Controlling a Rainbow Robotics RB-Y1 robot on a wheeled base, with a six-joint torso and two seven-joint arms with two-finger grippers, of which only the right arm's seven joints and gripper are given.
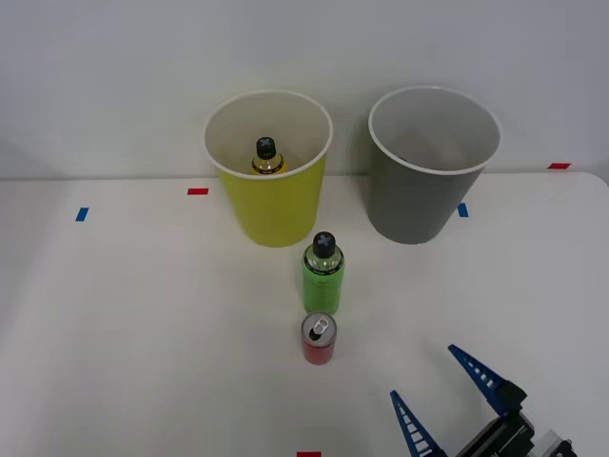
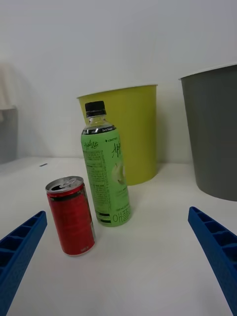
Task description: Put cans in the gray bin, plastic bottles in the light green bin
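Front view: gripper [image 1: 440,395] spread wide at lower right, holding nothing. Can [image 1: 319,339] stands upright mid-frame on the table [image 1: 143,333], up-left of it, just below the green bottle [image 1: 323,273].

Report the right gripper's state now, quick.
Right gripper: jaws open, holding nothing, on the near side of the red can and green bottle.

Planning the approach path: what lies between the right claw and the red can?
Nothing: in the front view, bare white table separates the open right claw from the red can. The green bottle stands beyond the can.
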